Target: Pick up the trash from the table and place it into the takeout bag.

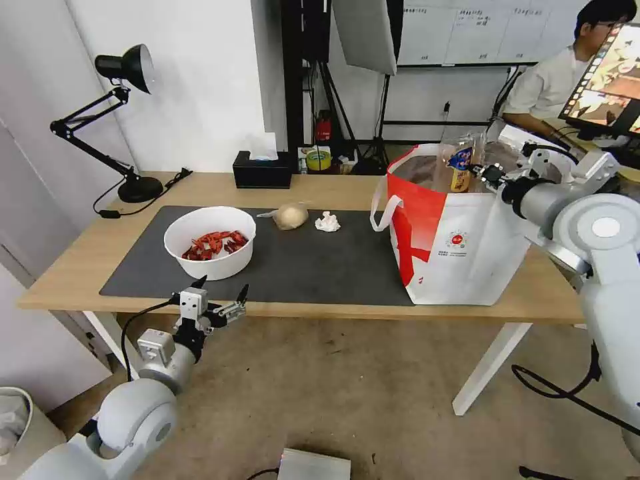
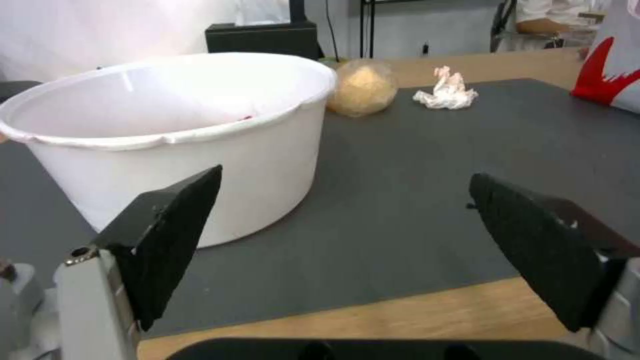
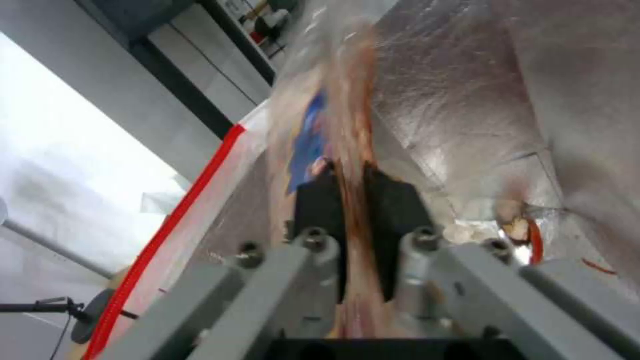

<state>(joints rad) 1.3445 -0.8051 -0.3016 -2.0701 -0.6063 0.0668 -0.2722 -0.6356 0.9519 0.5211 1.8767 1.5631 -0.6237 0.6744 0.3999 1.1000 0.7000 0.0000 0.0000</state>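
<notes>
The wooden surface point(image 1: 333, 190) carries a dark grey mat point(image 1: 300, 260), and the white and red takeout bag point(image 1: 460, 247) stands open at the mat's right end. The right arm reaches in from the right, bent at the elbow, its right gripper point(image 1: 485, 175) over the bag's mouth with fingers point(image 3: 320, 200) clamped on the clear plastic wrapper point(image 3: 347, 115), which rises above the bag's rim. Left of the bag on the mat sit the white bowl of crayfish shells point(image 1: 210, 241), the film-wrapped beige lump point(image 1: 291, 215) and the tissue wad point(image 1: 327, 222). The left arm angles up from below the surface's front edge; the left gripper point(image 1: 220, 293) hovers just before the bowl, fingers point(image 2: 167, 235) spread wide.
</notes>
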